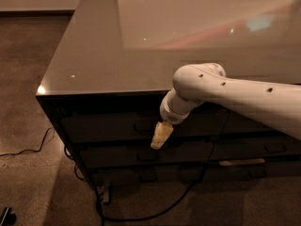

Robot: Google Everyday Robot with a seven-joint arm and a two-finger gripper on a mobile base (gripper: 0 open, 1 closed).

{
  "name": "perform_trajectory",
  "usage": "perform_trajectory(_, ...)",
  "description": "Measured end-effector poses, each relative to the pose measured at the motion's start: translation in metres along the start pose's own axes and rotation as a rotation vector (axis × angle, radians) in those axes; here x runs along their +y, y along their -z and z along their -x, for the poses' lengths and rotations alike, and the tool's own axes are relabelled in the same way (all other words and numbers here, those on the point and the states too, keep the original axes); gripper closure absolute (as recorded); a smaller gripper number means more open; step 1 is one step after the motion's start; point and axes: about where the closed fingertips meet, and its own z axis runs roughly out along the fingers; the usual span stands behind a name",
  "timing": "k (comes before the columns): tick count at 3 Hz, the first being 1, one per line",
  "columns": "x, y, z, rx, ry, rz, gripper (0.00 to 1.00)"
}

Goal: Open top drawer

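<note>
— One wide, shallow drawer with a dark brown-black front (103,126), topmost of the left-hand column, tucked directly beneath the rim of the glossy grey-brown cabinet top (117,46). Flush with the frame by the look of it, not yet pulled out.

— Where to take hold?

— At the small rectangular loop handle (142,125), dead centre of the front. Nowhere else: smooth, slick panel, no lip to catch.

— And the feel of it?

— Probably light and stiff, running on rails. Perhaps a little sticky at the start, then free. Best pulled straight out, level, without twisting.

— Gripper?

— Pale yellowish gripper (159,138) at the end of the white jointed arm (225,91), pointing down and left. Just beside the handle, to its right and slightly lower, above the second dark drawer front (113,157). Touching or not: impossible to say. Open or closed: cannot tell either.

— Anything else around?

— Narrower dark drawers (249,147) in the right-hand column, and a black cable (136,218) trailing over the speckled brown floor (28,102) below.
</note>
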Motion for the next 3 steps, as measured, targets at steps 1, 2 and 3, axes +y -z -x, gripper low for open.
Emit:
perform_trajectory(1, -0.003, -0.018, 0.001, 0.016, 0.002, 0.014, 0.0)
perform_trajectory(2, -0.002, -0.017, 0.001, 0.016, 0.002, 0.014, 0.0)
perform_trajectory(3, 0.006, -0.035, -0.014, 0.059, 0.0, 0.055, 0.19)
